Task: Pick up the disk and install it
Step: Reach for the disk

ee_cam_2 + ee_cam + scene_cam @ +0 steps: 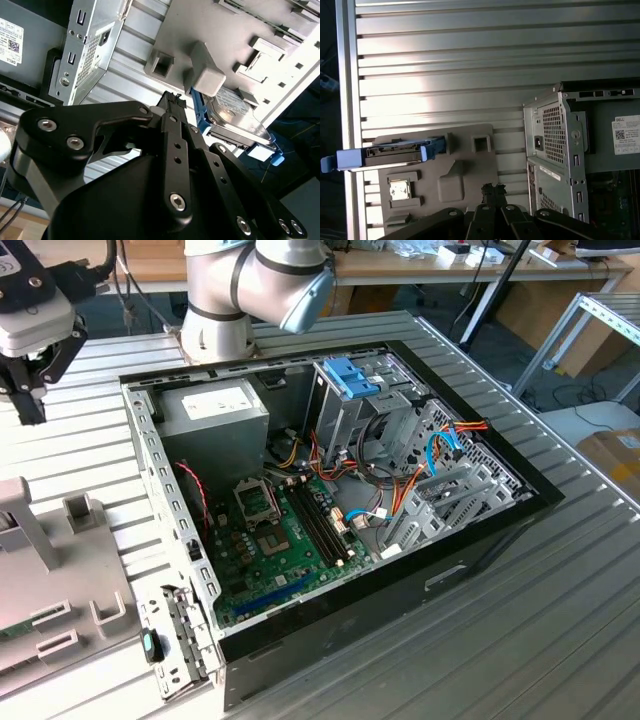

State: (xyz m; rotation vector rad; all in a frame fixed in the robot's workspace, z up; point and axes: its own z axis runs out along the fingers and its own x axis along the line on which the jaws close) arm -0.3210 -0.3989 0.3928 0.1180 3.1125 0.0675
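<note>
Gripper point(492, 189): my fingers are drawn together with nothing between them, and I am poised above the grey fixture point(460, 170).
Disk point(390, 152): in its blue carrier, seen edge-on, seated at the fixture's end away from the computer case point(330, 490); apart from my fingers.
Fixture: lies on the slatted metal table point(445, 60), beside the case.
Case: side open, motherboard point(280, 530) exposed, drive cage point(345, 405) inside.

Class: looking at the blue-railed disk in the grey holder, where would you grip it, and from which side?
Probably from above, pinching the disk mid-length across its two broad faces: it stands on edge in the grey holder, so its thin edge faces up.
</note>
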